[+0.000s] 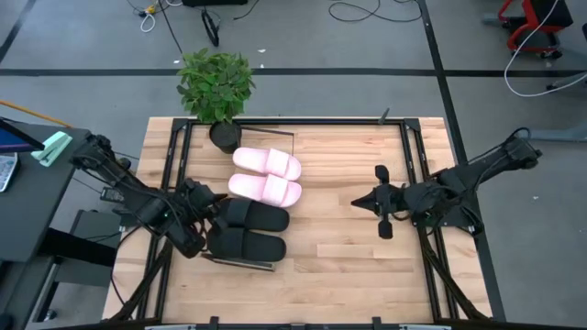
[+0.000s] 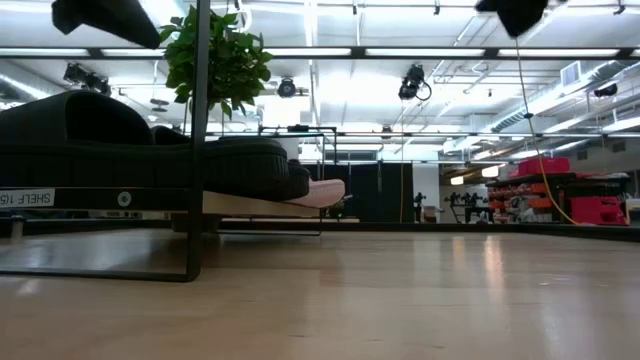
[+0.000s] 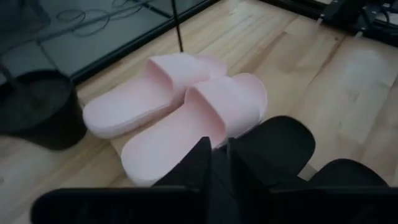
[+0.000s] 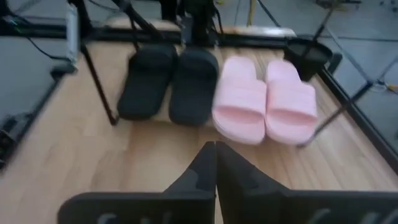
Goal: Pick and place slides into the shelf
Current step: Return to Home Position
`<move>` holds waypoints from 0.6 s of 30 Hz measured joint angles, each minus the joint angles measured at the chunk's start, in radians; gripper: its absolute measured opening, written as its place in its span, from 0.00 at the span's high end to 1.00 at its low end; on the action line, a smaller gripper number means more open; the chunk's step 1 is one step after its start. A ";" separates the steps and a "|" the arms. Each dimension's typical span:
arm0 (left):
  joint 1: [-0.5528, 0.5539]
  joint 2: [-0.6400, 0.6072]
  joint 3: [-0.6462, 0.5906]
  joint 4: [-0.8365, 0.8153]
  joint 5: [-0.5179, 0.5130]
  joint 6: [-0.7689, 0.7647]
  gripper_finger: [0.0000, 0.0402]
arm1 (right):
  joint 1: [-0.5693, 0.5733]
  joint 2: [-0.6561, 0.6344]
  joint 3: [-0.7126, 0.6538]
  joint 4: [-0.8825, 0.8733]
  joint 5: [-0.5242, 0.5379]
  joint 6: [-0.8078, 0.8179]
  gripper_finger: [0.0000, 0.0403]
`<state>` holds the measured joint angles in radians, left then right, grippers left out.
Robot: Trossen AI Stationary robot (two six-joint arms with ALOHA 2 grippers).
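All the slides lie side by side on the shelf (image 2: 250,205), soles down. The two pink slides (image 1: 266,176) are toward the far edge, near the plant. The two black slides (image 1: 252,229) are nearer. In the low view the near black slide (image 2: 120,150) fills the left side. My left gripper (image 1: 216,213) is at the toe end of the black slide next to the pink pair, its fingers almost together. My right gripper (image 1: 359,202) hovers shut over bare table to the right of the slides, pointing at them (image 4: 215,146). My left gripper (image 3: 217,155) is closed to a narrow gap at the toe end of the black slide (image 3: 280,140) beside the pink pair, coming from the table's left. Its fingers are above the slide, not touching it. The slide lies flat on the shelf.
A potted plant (image 1: 215,87) stands at the far edge, just beyond the pink slides. Thin dark shelf frame bars (image 1: 243,264) rise around the slides, and one upright (image 2: 198,140) shows in the low view. Table frame rails run along both sides. Bare wood lies between the slides and the right gripper.
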<state>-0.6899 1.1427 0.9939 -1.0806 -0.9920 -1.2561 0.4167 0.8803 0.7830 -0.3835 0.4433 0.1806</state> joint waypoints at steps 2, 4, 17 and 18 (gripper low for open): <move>0.009 0.000 0.000 0.033 -0.003 0.052 0.89 | -0.013 0.000 -0.047 0.026 0.001 0.002 0.99; 0.020 0.000 0.000 0.070 -0.003 0.104 0.93 | -0.024 -0.001 -0.093 0.072 0.002 0.009 0.99; 0.170 0.000 -0.025 0.397 0.090 0.537 0.99 | -0.050 -0.006 -0.226 0.398 -0.009 -0.102 1.00; 0.190 0.000 -0.040 0.461 0.097 0.590 0.98 | -0.050 -0.006 -0.226 0.401 -0.008 -0.109 1.00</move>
<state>-0.5003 1.1431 0.9537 -0.6201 -0.8947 -0.6659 0.3670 0.8742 0.5571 0.0174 0.4352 0.0721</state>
